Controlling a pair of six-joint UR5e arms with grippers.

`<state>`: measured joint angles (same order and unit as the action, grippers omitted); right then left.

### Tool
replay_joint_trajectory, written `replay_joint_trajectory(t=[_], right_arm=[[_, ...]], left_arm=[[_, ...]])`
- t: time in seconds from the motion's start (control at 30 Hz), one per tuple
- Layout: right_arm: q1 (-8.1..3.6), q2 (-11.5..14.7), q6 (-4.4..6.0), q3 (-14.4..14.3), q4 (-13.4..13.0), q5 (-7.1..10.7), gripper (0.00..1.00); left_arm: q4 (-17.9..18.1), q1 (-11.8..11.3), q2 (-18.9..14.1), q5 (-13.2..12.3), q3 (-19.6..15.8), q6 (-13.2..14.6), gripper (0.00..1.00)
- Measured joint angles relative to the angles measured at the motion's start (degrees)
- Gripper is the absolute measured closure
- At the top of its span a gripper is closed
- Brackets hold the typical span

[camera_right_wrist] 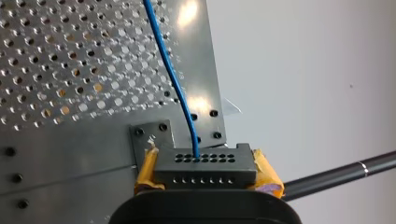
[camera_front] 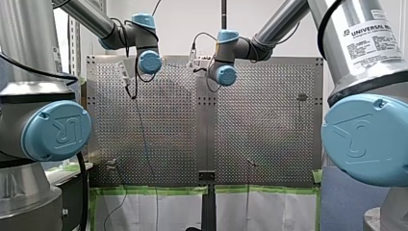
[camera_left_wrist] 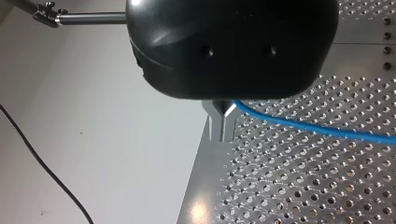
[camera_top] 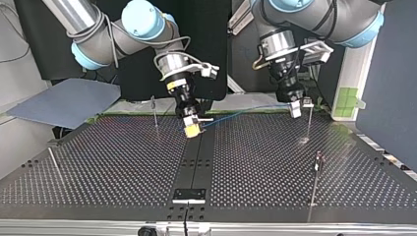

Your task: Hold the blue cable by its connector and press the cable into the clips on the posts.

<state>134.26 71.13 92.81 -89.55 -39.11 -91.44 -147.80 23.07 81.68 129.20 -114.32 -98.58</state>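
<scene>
Both jaws on the blue cable (camera_right_wrist: 180,93)
My right jaws clamp the connector (camera_right_wrist: 205,168); my left jaws, it seems, pinch the cable's other end.

I count four posts (camera_top: 155,112) (camera_top: 54,161) (camera_top: 309,121) (camera_top: 315,182), two left and two right; one blue cable (camera_left_wrist: 308,127); one connector (camera_right_wrist: 205,169); two grippers, left gripper (camera_top: 295,105) and right gripper (camera_top: 192,125).

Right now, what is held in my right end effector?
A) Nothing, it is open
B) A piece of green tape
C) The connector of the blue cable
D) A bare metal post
C: in the right wrist view my right end effector is clamped on the connector, a dark block with rows of holes, and the blue cable runs out of it.
</scene>
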Motion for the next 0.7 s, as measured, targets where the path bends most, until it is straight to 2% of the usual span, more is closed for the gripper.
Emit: replay_joint_trajectory(t=[0.23,0.47,0.7], right_arm=[[0.89,-1.5,-0.1,1.4,0.4,0.19,1.0],[1.78,-1.8,0.0,3.2,0.5,0.9,1.0],[2.12,-1.9,0.05,4.5,0.6,0.97,1.0]], left_arm=[[0.0,-1.1,0.0,-0.5,0.3,0.0,0.98],[-0.8,-2.4,0.5,-1.2,1.9,0.0,0.98],[-1.6,-3.7,0.9,-1.7,2.8,-0.1,0.98]])
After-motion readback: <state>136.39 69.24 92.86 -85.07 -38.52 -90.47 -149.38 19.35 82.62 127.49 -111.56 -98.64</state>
